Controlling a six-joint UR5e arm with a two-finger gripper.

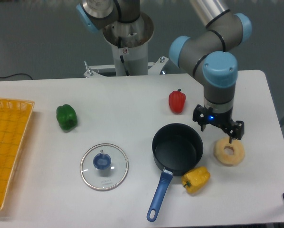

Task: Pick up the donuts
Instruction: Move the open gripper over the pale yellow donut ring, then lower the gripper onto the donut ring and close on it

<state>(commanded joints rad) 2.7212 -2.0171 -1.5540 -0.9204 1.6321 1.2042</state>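
The pale cream donut (229,152) lies flat on the white table (132,109) at the right, its hole facing up. My gripper (218,131) points down just behind and to the left of the donut, between it and the black pan (177,148). Its two fingers are spread apart, and the right fingertip (233,137) is over the donut's far rim. The jaws hold nothing.
A yellow bell pepper (195,179) lies in front of the pan, next to its blue handle (159,195). A red pepper (176,101) sits behind the pan. A green pepper (66,117), a glass lid (104,166) and a yellow basket (6,147) are at the left.
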